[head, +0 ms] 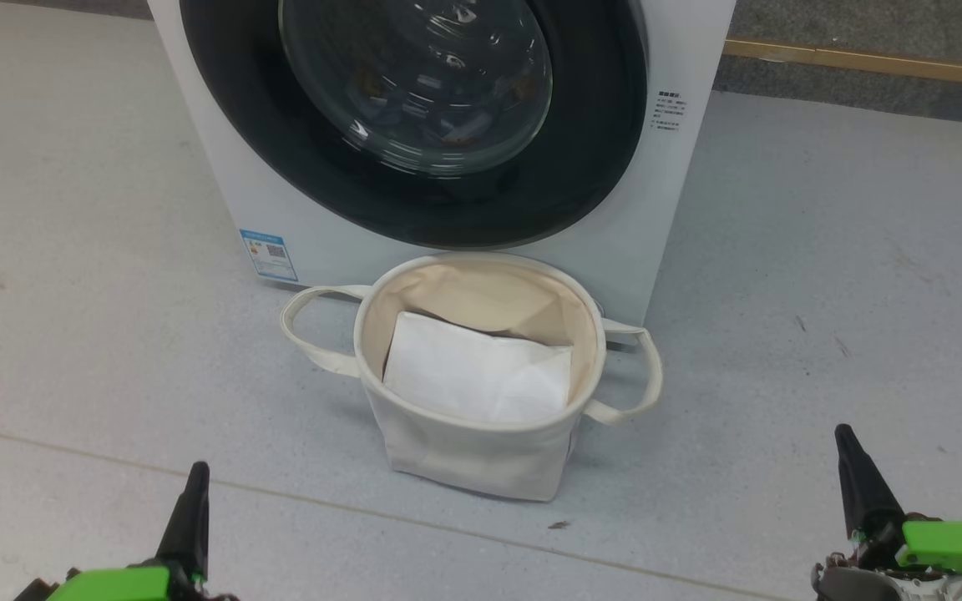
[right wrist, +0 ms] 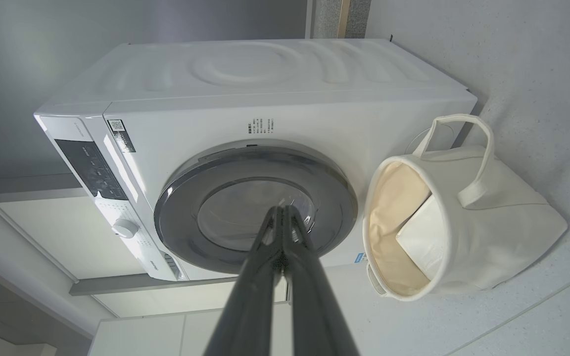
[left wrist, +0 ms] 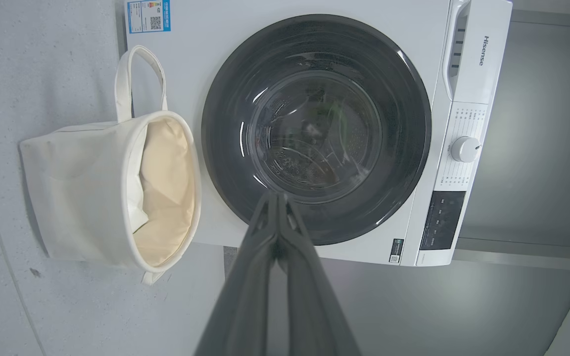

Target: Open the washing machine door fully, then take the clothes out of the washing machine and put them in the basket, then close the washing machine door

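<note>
The white washing machine (head: 681, 192) (left wrist: 201, 44) (right wrist: 275, 79) stands ahead with its round black-rimmed door (head: 322, 159) (left wrist: 225, 99) (right wrist: 181, 232) closed. Behind the glass I make out only dim shapes; the clothes cannot be told apart. The off-white canvas basket (head: 473, 459) (left wrist: 72, 183) (right wrist: 507, 232) sits on the floor right in front of the machine, holding a flat white folded sheet (head: 477, 371). My left gripper (head: 195, 476) (left wrist: 276, 198) is low at the left, fingers pressed together, empty. My right gripper (head: 847, 438) (right wrist: 283, 210) is low at the right, also shut and empty.
Grey floor (head: 823, 292) spreads around the machine and basket, with a seam line running across near me. A wooden strip (head: 865, 60) lies along the far wall at the right. The machine's control panel and knob (left wrist: 464, 149) sit on its upper front.
</note>
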Tool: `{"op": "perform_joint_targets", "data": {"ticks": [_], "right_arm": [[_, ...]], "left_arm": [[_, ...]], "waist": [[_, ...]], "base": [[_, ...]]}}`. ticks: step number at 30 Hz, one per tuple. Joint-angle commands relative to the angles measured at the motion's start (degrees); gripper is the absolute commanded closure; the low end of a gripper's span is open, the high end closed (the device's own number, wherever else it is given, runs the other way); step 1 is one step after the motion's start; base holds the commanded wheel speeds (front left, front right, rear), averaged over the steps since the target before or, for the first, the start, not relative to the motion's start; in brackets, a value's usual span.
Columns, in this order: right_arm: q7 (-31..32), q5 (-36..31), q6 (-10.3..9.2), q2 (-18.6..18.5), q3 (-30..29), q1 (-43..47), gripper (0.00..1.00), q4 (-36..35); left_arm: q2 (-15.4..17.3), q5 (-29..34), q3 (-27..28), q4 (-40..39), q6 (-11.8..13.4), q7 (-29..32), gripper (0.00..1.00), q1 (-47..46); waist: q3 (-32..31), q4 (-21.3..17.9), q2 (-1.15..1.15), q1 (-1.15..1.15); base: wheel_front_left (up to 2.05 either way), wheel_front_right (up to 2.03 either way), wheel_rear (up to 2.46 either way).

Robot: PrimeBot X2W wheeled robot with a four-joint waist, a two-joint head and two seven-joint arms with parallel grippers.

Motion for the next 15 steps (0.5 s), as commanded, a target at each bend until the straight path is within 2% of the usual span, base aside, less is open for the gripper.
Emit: {"op": "perform_joint_targets", "data": {"ticks": [1, 15], "right_arm": [[0.4, -0.2, 0.02, -0.4, 1.2, -2.8, 1.0, -1.8], [0.4, -0.2, 0.02, -0.4, 1.2, -2.8, 1.0, -1.8]], "left_arm": [[0.4, -0.2, 1.9, -2.1, -0.4, 0.4, 1.0, -2.5], [0.4, -0.2, 1.9, -2.1, -0.4, 0.4, 1.0, -2.5]], "waist": [[0.0, 0.0, 0.0, 0.0], [0.0, 0.0, 0.0, 0.0]], "base": [[0.0, 0.0, 0.0], [0.0, 0.0, 0.0]]}}
